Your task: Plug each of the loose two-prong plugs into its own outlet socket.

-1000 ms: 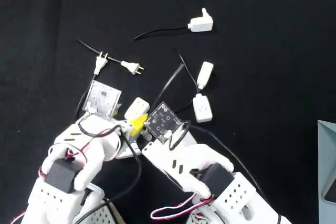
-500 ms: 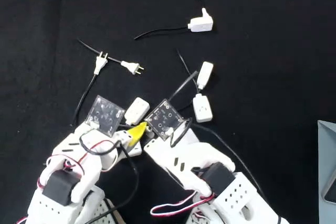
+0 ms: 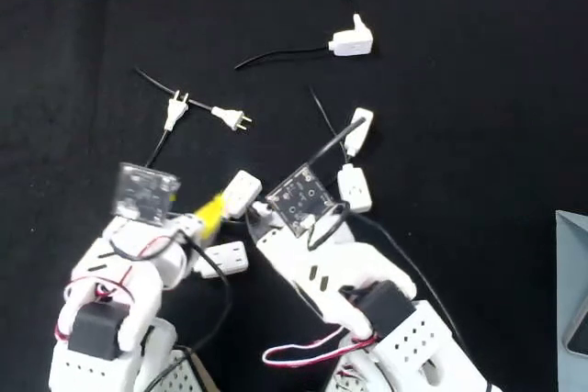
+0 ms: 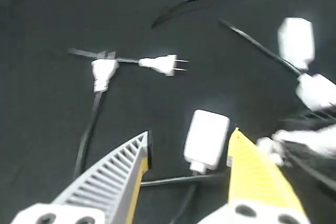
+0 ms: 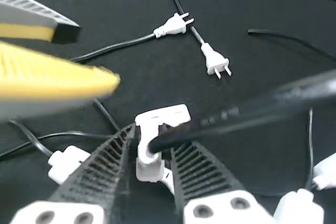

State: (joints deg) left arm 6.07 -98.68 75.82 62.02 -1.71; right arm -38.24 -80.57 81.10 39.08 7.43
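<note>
Black tabletop (image 3: 459, 89), I saw left gripper (image 4: 189, 135) spread open, right gripper (image 5: 152, 140) pinching a white plug (image 5: 160, 116); draped black cable (image 5: 252, 108) could snag it.

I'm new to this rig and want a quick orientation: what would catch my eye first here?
Low on the black table, the left gripper has its yellow and grey fingers open either side of a white socket block, with the right gripper close beside it. Farther out, left of centre, a two-prong plug and a second plug lie loose.
</note>
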